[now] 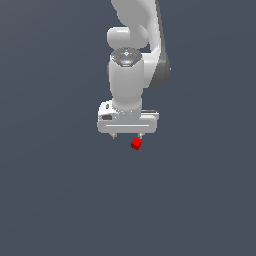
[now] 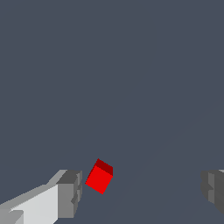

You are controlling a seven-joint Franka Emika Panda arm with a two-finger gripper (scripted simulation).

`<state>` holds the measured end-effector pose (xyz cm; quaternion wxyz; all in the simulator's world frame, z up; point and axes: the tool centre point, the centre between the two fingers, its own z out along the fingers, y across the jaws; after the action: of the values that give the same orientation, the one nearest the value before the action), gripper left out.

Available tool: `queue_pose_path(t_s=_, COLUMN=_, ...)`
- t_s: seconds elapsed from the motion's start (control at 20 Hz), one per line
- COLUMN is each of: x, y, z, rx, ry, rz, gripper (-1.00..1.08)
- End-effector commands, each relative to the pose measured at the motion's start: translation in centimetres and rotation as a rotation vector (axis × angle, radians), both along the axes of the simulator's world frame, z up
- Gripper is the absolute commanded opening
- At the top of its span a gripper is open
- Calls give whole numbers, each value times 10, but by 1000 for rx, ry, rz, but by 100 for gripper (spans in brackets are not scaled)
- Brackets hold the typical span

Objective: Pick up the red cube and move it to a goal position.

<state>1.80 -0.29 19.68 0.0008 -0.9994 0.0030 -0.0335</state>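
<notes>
Gripper (image 1: 126, 135): fingers spread wide, holding nothing.
Red cube (image 2: 99, 176): tilted, between the fingers, close to one finger (image 2: 70, 194).

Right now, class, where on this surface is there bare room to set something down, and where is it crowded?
Bare grey surface lies on every side of the red cube, widest below it in the exterior view. The only crowded spot is under the gripper, whose open jaws stand apart with the cube near one finger.

Flat, even simulator light on a dim slate ground, sharp throughout, no glare or cast shadows.
</notes>
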Motion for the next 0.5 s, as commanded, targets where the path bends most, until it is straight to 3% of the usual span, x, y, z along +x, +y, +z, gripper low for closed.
queue_pose_path(t_s=0.0, x=0, y=0, z=0, rx=0, ry=0, rz=0, gripper=100)
queue_pose_path(t_s=0.45, x=-8, y=2, z=-17, rx=1, ry=6, rz=-50, gripper=100)
